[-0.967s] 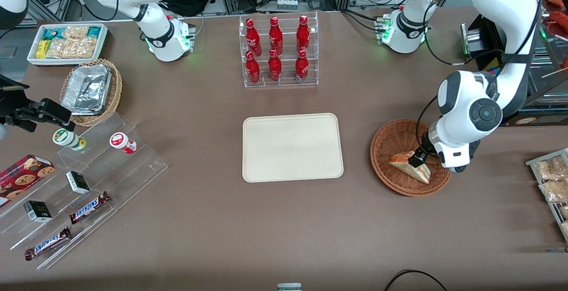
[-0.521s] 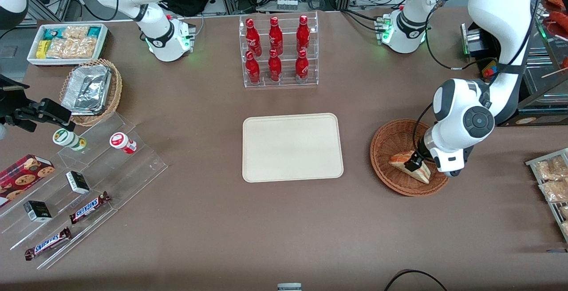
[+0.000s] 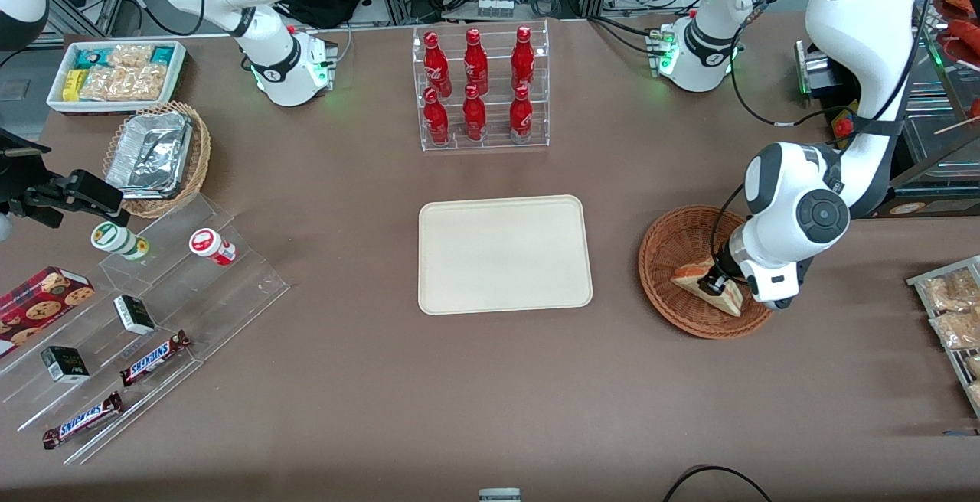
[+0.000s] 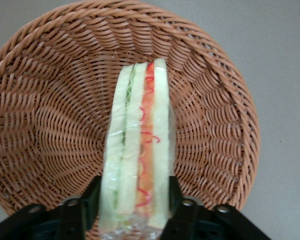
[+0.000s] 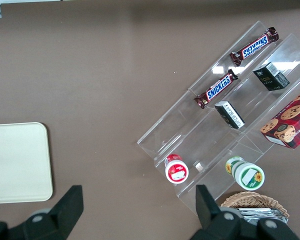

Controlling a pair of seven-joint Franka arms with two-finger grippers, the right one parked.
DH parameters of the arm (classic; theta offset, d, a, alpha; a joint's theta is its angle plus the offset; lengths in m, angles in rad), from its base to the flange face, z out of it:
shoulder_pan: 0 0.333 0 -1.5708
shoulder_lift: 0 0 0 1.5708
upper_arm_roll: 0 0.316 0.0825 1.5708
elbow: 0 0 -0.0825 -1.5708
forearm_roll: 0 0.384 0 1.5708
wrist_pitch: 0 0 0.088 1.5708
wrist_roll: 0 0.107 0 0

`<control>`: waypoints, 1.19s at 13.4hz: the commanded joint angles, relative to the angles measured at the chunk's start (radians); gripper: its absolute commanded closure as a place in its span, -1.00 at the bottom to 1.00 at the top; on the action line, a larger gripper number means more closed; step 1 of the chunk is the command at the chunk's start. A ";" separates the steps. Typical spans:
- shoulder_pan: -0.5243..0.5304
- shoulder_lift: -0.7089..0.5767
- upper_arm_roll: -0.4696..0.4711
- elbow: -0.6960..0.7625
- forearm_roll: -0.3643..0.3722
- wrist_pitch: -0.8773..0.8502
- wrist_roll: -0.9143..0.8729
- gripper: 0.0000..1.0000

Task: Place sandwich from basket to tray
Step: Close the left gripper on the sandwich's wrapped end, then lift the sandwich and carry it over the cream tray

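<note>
My gripper (image 4: 134, 202) has dropped lower vs 1 s ago; jaws now hug wrapped triangular white-bread sandwich (image 4: 137, 150) in round reddish-brown wicker basket (image 4: 40, 115). Grasp looks set, lift next, cream rectangular tray (image 3: 505, 254) awaits.

Sandwich (image 4: 137, 150) in basket (image 3: 674, 246), tool (image 4: 135, 200) astride, beside tray (image 3: 505, 253).

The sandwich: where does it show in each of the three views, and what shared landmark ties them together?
Front view: the sandwich lies in the basket, with the tool down on it, toward the working arm's end of the table.
Left wrist view: the sandwich stands edge-on between the tool's fingers, basket weave around it.
Right wrist view: not in it.
Shared landmark: the basket; the tray links front and right wrist.
</note>
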 commanded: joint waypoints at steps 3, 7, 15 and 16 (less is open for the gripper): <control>-0.007 0.002 0.000 0.146 0.015 -0.153 -0.013 0.82; -0.027 -0.009 -0.014 0.373 0.050 -0.480 0.056 0.83; -0.340 0.026 -0.025 0.525 0.053 -0.587 0.113 0.86; -0.372 0.039 -0.025 0.525 0.052 -0.584 0.118 0.86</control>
